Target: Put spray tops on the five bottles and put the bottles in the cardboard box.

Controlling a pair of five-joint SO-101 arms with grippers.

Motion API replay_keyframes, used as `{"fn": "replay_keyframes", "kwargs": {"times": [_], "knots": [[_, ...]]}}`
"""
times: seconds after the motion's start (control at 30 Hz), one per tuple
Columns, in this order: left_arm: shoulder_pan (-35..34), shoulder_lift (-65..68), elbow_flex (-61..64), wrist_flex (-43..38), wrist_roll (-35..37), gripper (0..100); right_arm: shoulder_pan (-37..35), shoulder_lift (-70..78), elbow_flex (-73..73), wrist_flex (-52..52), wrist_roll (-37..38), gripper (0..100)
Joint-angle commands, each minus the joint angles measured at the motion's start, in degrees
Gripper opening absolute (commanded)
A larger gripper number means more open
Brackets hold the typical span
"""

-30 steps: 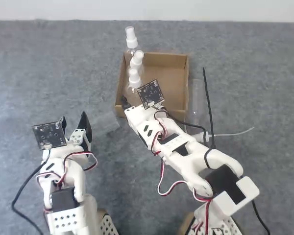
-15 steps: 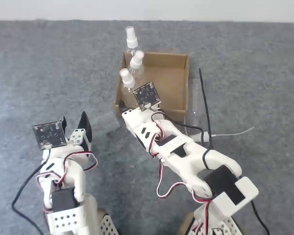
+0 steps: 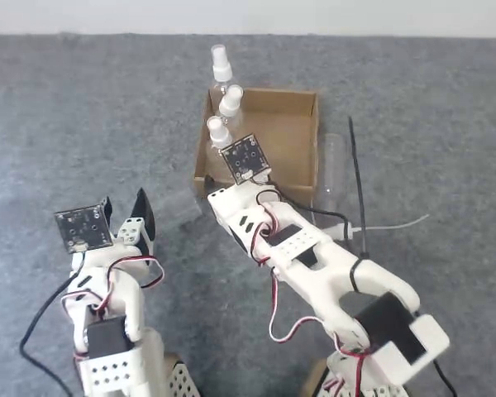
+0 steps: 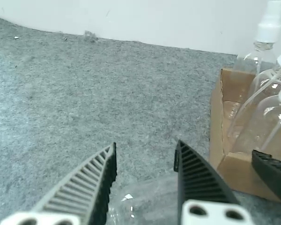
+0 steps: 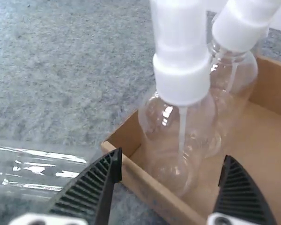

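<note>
Right pincer [image 5: 171, 158] jaws apart — btl [image 5: 175, 122] spray top [image 5: 180, 56] cut off at edge.

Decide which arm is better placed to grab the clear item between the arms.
Left: the left gripper, open, sits beside the clear item; the right gripper straddles a bottle in the box.

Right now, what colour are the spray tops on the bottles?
White spray tops, clearest in the right wrist view.
</note>
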Motion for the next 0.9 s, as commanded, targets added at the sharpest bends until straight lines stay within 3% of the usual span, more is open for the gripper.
{"fn": "replay_keyframes", "kwargs": {"times": [0.0, 0.5, 0.67, 0.87], "knots": [[-0.3, -0.9, -0.4, -1.4, -0.4, 19, -0.2, -6.4, -2.9, 3.8, -0.2, 27.9], [-0.6, -0.9, -0.5, -1.4, -0.4, 19, 4.1, -26.9, -2.9, 29.8, -0.3, 27.9], [-5.5, -0.9, -1.5, -1.5, -0.1, 19, 4.3, -34.7, -2.9, 38.9, -0.2, 27.9], [-7.4, -0.9, -2.1, -1.5, 0.0, 19, 9.6, -42.9, -5.3, 51.2, 0.0, 27.8]]}}
